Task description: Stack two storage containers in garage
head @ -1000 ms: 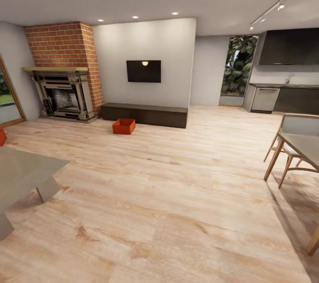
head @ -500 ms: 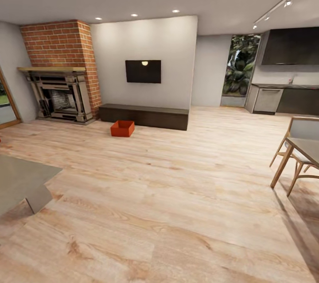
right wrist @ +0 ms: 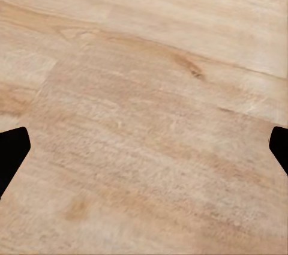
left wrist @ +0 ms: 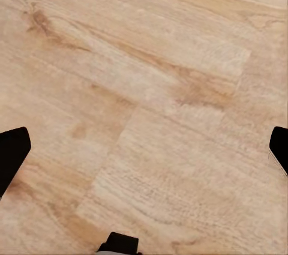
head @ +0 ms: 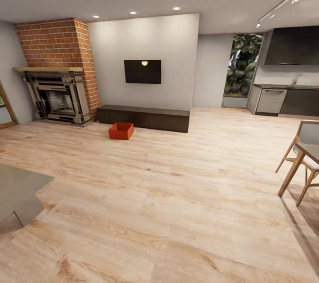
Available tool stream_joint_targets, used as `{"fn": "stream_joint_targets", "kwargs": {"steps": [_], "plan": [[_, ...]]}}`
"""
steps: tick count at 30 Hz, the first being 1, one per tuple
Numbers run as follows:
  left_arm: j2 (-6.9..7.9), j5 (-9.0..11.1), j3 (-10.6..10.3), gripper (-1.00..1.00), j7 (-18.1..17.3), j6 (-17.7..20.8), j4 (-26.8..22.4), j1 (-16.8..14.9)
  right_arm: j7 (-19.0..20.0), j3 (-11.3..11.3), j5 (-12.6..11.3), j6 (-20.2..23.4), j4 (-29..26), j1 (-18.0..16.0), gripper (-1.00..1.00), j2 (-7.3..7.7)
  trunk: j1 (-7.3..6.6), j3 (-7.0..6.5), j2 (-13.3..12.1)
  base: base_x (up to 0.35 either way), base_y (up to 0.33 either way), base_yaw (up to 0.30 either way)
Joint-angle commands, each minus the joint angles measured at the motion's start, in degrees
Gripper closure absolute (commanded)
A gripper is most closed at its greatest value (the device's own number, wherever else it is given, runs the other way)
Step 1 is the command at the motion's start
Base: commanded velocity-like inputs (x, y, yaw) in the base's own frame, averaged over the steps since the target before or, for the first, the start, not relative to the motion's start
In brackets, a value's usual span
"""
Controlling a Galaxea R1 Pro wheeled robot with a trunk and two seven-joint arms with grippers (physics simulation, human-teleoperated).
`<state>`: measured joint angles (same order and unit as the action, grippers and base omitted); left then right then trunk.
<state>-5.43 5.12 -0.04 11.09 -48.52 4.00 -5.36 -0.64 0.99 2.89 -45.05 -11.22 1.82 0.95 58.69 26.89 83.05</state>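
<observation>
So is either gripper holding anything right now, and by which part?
Nothing is held. The left gripper and right gripper have fingers spread wide over bare wood floor.

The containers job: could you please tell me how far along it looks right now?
Nothing looks done yet. One red container sits on the living room's wood floor in front of the dark cabinet, beside the fireplace. In hand: nothing; both wrist views show bare planks between wide-spread fingers, so the left gripper and right gripper are open and empty. Left: fetching both containers, taking them to the garage and stacking them.
</observation>
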Motion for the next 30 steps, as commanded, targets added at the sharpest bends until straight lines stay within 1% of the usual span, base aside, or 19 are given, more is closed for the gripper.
{"fn": "stream_joint_targets", "kwargs": {"steps": [1, 12, 20, 30], "plan": [[-0.02, 0.5, -0.1, -1.00, -0.3, -0.3, 0.2, -0.1, -0.1, 0.1, 0.2, 0.0, -0.1, 0.0, -1.00, 0.02, 0.04, 0.05, 0.0, 0.329, 0.000, 0.000], [-0.02, 0.5, -0.1, -1.00, -0.3, -0.3, 0.2, -0.1, -0.1, 0.1, 0.2, 0.0, -0.1, 0.0, -1.00, 0.02, 0.04, 0.05, 0.0, 0.329, 0.000, 0.001], [-0.02, 0.5, -0.1, -1.00, -0.3, -0.3, 0.2, -0.1, -0.1, 0.1, 0.2, 0.0, -0.1, 0.0, -1.00, 0.02, 0.04, 0.05, 0.0, 0.329, 0.000, 0.141], [0.33, 0.5, -0.1, -1.00, -0.3, -0.3, 0.2, -0.1, -0.1, 0.1, 0.2, 0.0, -0.1, 0.0, -1.00, 0.02, 0.04, 0.05, 0.0, 0.329, 0.000, 0.012]]}}
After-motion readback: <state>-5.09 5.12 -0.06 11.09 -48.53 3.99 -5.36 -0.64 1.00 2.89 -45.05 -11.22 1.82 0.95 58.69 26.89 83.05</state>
